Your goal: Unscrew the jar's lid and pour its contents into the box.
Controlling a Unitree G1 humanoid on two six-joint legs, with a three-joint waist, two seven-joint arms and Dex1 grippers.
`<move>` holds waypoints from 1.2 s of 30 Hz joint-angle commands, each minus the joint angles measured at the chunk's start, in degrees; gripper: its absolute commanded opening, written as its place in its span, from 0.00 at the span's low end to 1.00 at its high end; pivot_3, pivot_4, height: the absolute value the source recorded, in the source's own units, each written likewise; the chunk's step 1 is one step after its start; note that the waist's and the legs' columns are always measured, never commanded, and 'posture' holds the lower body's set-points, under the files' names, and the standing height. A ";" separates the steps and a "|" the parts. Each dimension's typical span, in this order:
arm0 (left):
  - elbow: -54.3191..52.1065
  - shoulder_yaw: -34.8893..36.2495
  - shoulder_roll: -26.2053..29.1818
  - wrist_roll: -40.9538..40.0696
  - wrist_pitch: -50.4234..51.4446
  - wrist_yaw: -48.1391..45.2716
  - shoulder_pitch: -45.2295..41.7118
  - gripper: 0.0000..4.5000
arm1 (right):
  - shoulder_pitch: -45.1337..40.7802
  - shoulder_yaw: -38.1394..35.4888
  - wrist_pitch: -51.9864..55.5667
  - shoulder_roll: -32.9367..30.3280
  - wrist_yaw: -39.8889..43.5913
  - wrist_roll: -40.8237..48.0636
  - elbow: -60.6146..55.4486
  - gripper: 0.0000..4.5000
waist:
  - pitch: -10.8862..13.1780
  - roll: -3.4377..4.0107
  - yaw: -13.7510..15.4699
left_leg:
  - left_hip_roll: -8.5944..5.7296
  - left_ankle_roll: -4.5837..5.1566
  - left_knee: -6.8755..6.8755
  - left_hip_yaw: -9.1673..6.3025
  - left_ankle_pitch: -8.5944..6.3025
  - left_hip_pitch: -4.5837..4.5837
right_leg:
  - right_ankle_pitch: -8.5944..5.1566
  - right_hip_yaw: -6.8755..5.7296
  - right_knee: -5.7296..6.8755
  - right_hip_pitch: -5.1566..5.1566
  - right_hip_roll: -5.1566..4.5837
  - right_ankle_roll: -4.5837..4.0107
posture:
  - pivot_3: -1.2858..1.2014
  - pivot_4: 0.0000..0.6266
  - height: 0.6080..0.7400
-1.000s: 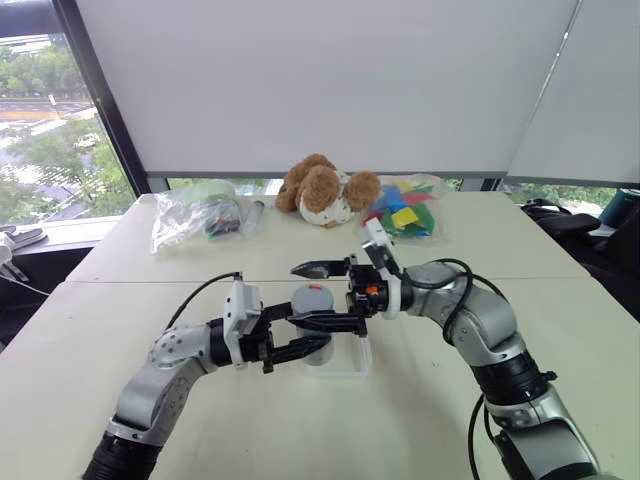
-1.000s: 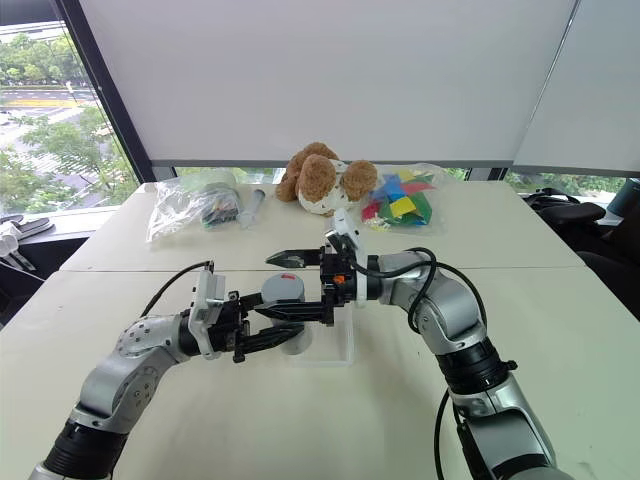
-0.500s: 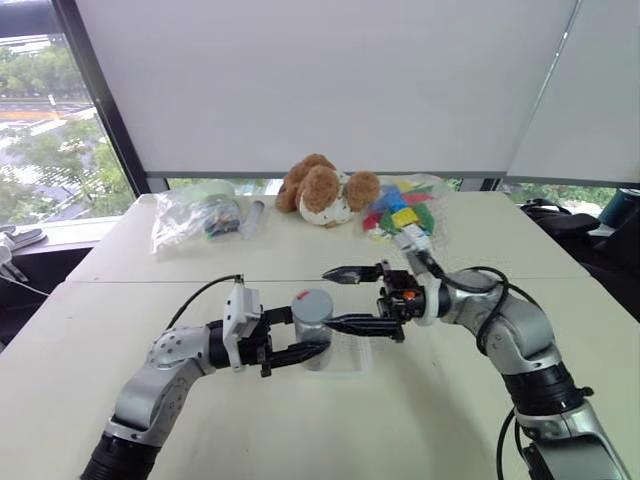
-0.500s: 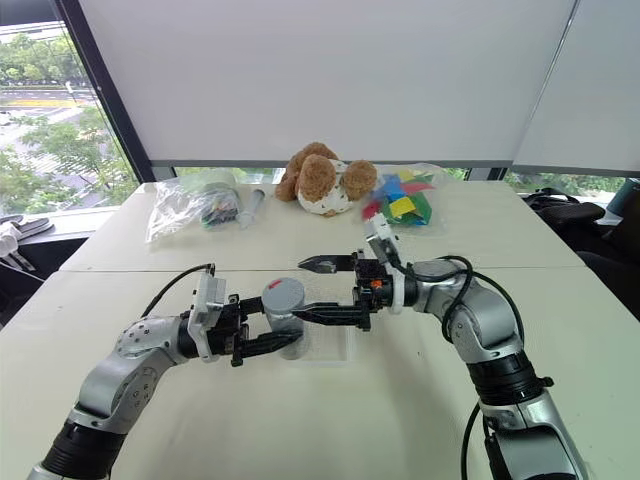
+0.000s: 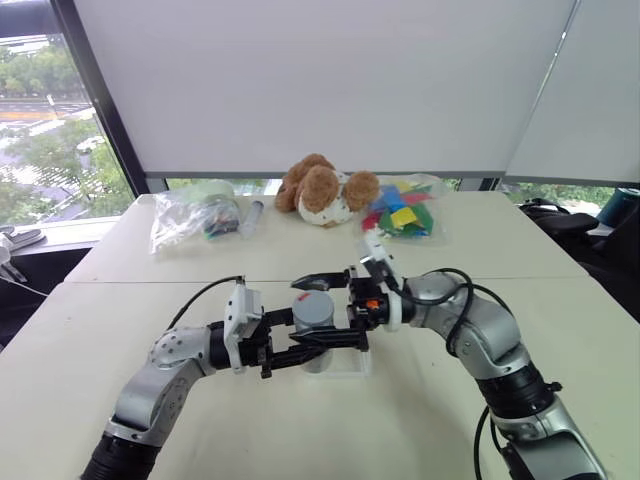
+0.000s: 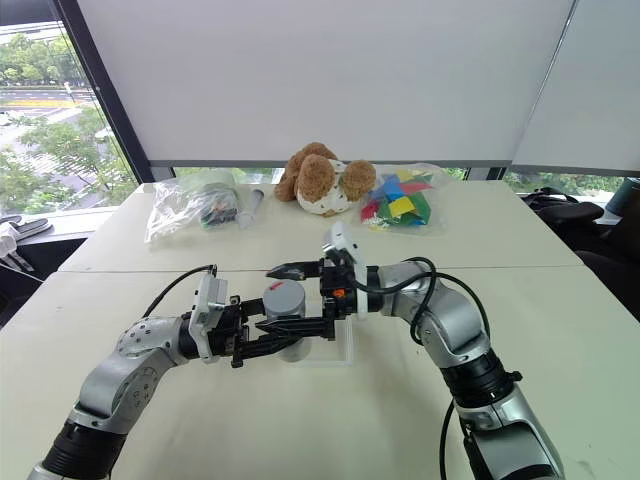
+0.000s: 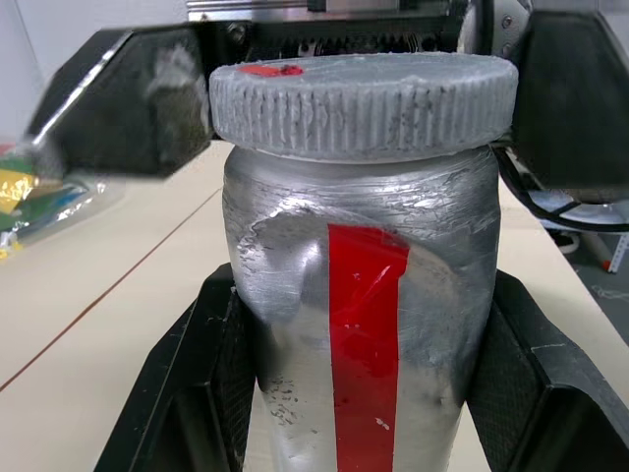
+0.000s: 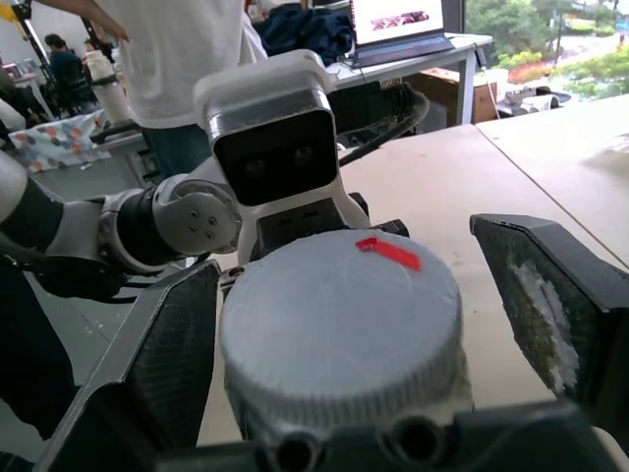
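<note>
Jar: one jar, a dented silver-grey metal cylinder with a red stripe down its side, upright at the centre of the head views, over the box.
Lid: one lid, round, flat, grey, ribbed round the edge, a small red mark on top; it sits on the jar.
Box: one box, shallow clear plastic, on the desk under the jar.
Left gripper: left gripper is clenched round the jar's body, a black finger on each side.
Right gripper: right gripper is spread wide, its two fingers flanking the lid with gaps on both sides.
Background: one brown plush toy, two clear bags, one with coloured blocks, along the top centre.
</note>
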 commanded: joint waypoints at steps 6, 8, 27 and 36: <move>-1.96 -0.18 0.56 -0.04 0.15 -0.20 0.12 0.49 | -4.00 -2.52 0.74 0.10 -1.03 0.77 0.17 0.99 | 0.00 0.00 0.01 | 0.00 0.00 0.00 0.00 0.00 0.00 | 0.00 0.00 0.00 0.00 0.00 0.00 | 0.52 0.24 1.00; -2.06 -0.21 0.55 -0.04 0.18 -0.15 0.21 0.49 | -4.36 -2.83 1.11 -0.09 -1.04 0.95 0.27 0.99 | 0.00 0.00 -0.02 | 0.00 0.00 0.00 0.00 0.00 0.00 | 0.00 0.00 0.00 0.00 0.00 0.00 | 0.52 0.24 1.00; -1.75 -0.01 0.85 0.04 -0.29 -0.19 0.56 0.49 | 0.07 -5.18 -2.26 -4.04 4.70 2.44 2.67 0.99 | 0.00 0.00 0.00 | 0.00 0.00 0.00 0.00 0.00 0.00 | 0.00 0.00 0.00 0.00 0.00 0.00 | 0.52 0.24 1.00; -2.24 0.53 1.17 -0.03 0.16 -0.41 1.05 0.49 | 0.26 -7.48 0.38 -3.80 7.00 7.78 -0.52 0.99 | 0.00 0.00 0.02 | 0.00 0.00 0.00 0.00 0.00 0.00 | 0.00 0.00 0.00 0.00 0.00 0.00 | 0.52 0.24 1.00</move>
